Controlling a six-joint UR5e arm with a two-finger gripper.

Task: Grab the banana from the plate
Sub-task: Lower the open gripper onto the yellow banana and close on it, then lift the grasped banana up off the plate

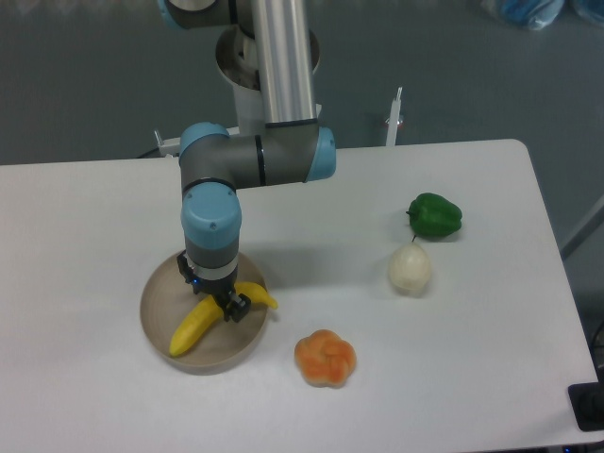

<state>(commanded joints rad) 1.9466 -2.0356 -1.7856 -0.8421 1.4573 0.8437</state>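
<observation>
The yellow curved banana [195,327] lies across the round beige-tan plate [160,340] at the table's front left, one end at the lower left, the other reaching the plate's right rim. My gripper [226,304] points straight down over the banana's middle. Its dark fingers [238,306] stand on either side of the banana. The wrist hides the jaws, so I cannot tell whether they press on the banana or stand apart from it. The banana looks to rest on the plate.
An orange lumpy round fruit [325,358] sits right of the plate. A pale white round item [410,269] and a green pepper [435,215] lie farther right. The arm's base [247,66] stands at the table's back edge.
</observation>
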